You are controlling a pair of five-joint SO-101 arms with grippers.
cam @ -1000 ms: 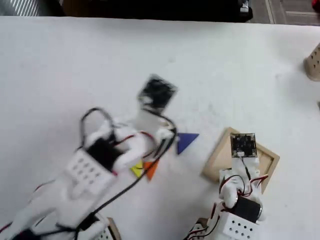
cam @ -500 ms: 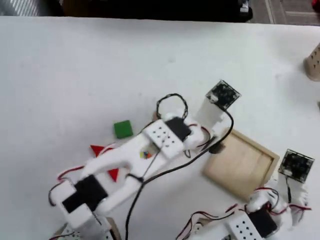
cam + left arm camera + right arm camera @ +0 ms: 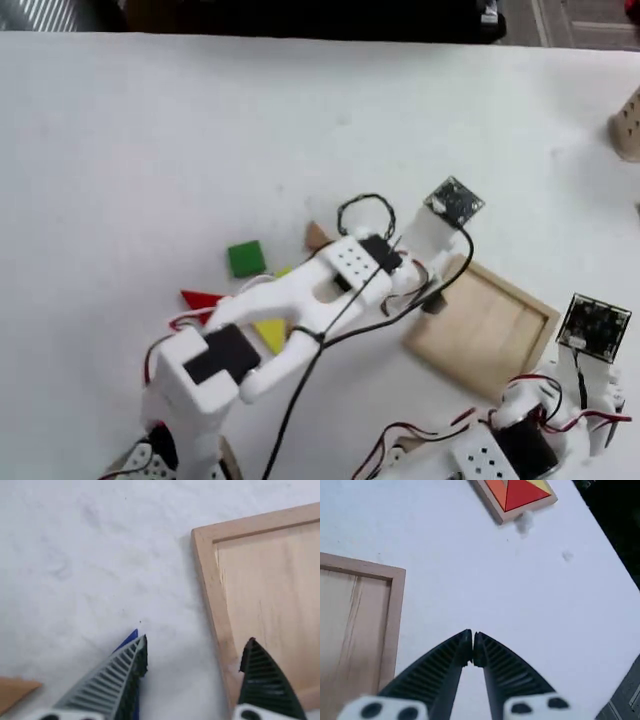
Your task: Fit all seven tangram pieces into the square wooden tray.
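Observation:
The square wooden tray point(image 3: 487, 326) lies bare at the right of centre. My left gripper point(image 3: 196, 642) hangs open over the tray's point(image 3: 260, 580) near-left rim, one finger on each side of that rim. A blue piece point(image 3: 129, 637) peeks out beside the grey finger point(image 3: 131, 667). In the high view a green square point(image 3: 245, 258), a red triangle point(image 3: 200, 298), a yellow triangle point(image 3: 270, 333) and a brown triangle point(image 3: 317, 237) lie around the left arm. My right gripper point(image 3: 472, 647) is shut on nothing, over bare table beside the tray point(image 3: 355, 620).
A second small tray point(image 3: 517, 492) holding red, orange and yellow pieces lies beyond the right gripper. A pegged wooden object point(image 3: 625, 125) stands at the table's right edge. A flat tan piece point(image 3: 15, 692) lies near the left gripper.
The left arm swung right from the loose pieces to the tray's left rim, covering the blue triangle. The right arm drew back off the tray toward the lower right.

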